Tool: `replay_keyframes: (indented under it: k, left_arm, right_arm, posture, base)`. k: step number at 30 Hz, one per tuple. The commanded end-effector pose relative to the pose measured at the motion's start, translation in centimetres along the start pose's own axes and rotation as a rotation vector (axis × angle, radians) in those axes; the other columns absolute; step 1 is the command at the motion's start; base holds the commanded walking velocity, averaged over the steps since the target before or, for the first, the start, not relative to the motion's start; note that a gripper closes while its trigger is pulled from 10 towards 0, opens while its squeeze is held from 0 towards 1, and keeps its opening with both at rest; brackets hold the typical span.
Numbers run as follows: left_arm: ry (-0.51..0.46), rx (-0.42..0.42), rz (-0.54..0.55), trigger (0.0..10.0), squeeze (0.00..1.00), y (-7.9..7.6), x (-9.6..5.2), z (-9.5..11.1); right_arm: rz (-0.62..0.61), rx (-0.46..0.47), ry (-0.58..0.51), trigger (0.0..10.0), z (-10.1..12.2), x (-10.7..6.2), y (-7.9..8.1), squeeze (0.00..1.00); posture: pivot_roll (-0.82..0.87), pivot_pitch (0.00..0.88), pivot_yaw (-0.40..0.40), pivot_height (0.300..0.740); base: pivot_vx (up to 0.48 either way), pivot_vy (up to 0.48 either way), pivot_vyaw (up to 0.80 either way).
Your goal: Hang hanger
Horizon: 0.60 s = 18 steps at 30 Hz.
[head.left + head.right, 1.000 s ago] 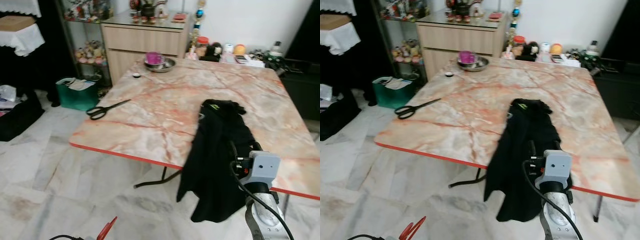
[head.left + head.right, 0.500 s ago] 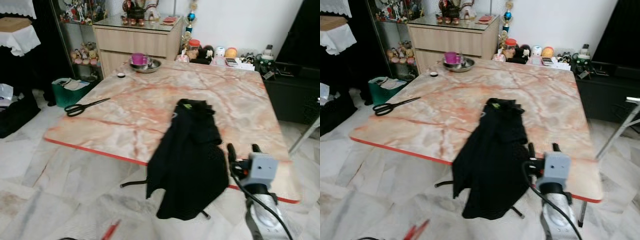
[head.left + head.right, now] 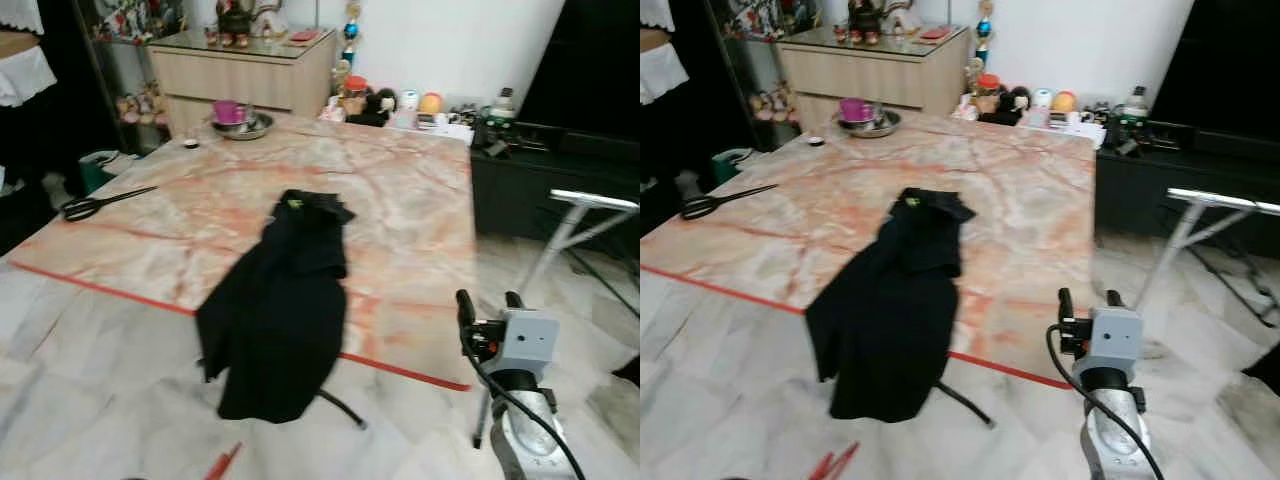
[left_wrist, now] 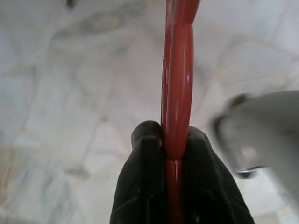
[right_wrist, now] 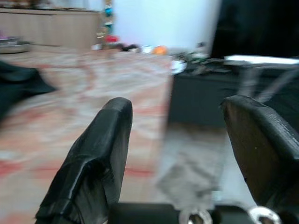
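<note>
The left end effector (image 4: 174, 186) is clenched on a red hanger (image 4: 176, 93): in the left wrist view its two black fingers (image 4: 142, 186) press either side of the red plastic bar, which runs away from them over the pale marble floor (image 4: 70, 93). From the head, a red tip of that hanger (image 3: 222, 462) pokes up at the lower edge of the picture, low over the floor and in front of the worktop's near edge.

The right end effector (image 3: 489, 304) is raised at the robot's right, beyond the worktop's near right corner, its fingers spread apart with nothing between them. The right wrist view, somewhat blurred, looks between those fingers (image 5: 96, 158) towards a dark cabinet (image 5: 201, 98) and what may be a white metal stand (image 5: 261, 60).

On the marbled worktop (image 3: 400, 210), edged in red, a black garment (image 3: 280, 320) lies with its collar on the surface and the rest hanging over the near edge. Black scissors (image 3: 95, 203) lie near the left edge, and a metal bowl (image 3: 240, 125) with a pink cup (image 3: 228, 110) in it sits at the far side.
</note>
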<state>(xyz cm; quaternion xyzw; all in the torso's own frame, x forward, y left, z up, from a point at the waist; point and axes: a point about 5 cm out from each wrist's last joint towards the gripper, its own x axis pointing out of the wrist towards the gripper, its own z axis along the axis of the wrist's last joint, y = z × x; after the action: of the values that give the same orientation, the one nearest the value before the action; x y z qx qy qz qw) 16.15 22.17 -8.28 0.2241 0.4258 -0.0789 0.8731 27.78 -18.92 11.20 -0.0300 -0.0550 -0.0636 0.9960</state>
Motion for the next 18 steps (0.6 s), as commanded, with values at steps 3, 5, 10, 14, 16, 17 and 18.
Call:
replay_keyframes:
  k: [3, 5, 10, 14, 16, 17, 18]
  left_arm:
    - [0.019, 0.001, 0.006, 10.0, 0.0, 0.4, -0.1, -0.5]
    - [0.019, -0.002, 0.007, 10.0, 0.0, 0.3, -0.1, -0.5]
    - [0.022, -0.008, 0.009, 10.0, 0.0, 0.4, -0.1, -0.5]
    - [0.027, -0.008, 0.012, 10.0, 0.0, 0.5, -0.2, -0.7]
    - [0.027, -0.005, 0.012, 10.0, 0.0, 0.6, -0.2, -0.7]
    - [0.026, -0.002, 0.011, 10.0, 0.0, 0.6, -0.2, -0.6]
    - [0.025, 0.002, 0.011, 10.0, 0.0, 0.7, -0.1, -0.6]
  right_arm:
    - [-0.02, 0.031, 0.016, 10.0, -0.5, -0.2, 0.0, 0.0]
    - [-0.025, 0.026, 0.028, 10.0, -0.9, -0.1, -0.2, 0.0]
    - [-0.075, 0.042, 0.068, 10.0, -2.0, -0.1, -1.3, 0.0]
    - [-0.134, 0.079, 0.133, 10.0, -3.6, -0.4, -2.2, 0.0]
    - [-0.161, 0.091, 0.17, 10.0, -4.6, -0.8, -2.7, 0.0]
    - [-0.184, 0.105, 0.192, 10.0, -5.1, -1.0, -3.0, 0.0]
    - [-0.241, 0.125, 0.242, 10.0, -6.4, -1.6, -3.7, 0.0]
  posture:
    - [0.14, 0.046, -0.03, 0.74]
    - [0.15, 0.053, -0.026, 0.74]
    - [0.15, 0.059, -0.019, 0.74]
    - [0.14, 0.065, -0.01, 0.74]
    - [0.15, 0.065, -0.008, 0.74]
    - [0.15, 0.067, -0.006, 0.74]
    - [0.15, 0.066, -0.004, 0.74]
  base:
    - [0.0, -0.48, -0.2]
    - [0.0, -0.48, 0.0]
    - [0.0, -0.48, 0.0]
    - [0.0, -0.48, 0.0]
    - [0.0, -0.48, 0.0]
    - [0.0, -0.48, 0.0]
    - [0.0, -0.48, 0.0]
